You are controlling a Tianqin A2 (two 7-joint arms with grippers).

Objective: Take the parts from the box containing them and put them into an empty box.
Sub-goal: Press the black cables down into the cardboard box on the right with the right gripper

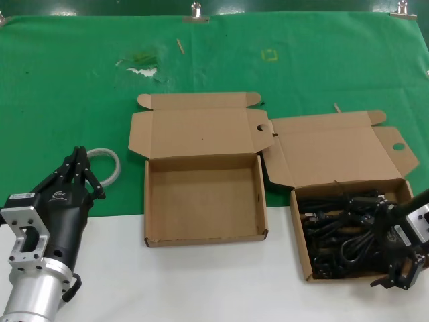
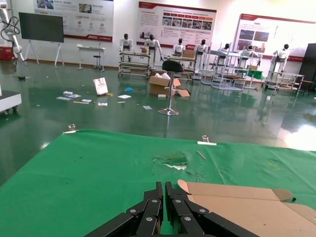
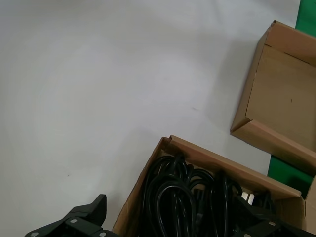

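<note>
Your right end effector [image 1: 402, 272], fingers apart, hangs over the soft, bendy, tangly cords [image 1: 342, 231] in the box [image 1: 298, 228] at 4 o'clock, so grab one bundle's tied middle; the left end effector [image 1: 80, 171] rests closed.

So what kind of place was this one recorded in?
Likely a robotics demo hall or lab: beyond the green-covered table, the left wrist view shows a row of humanoid robots at workbenches, wall display posters, and a glossy open floor.
</note>
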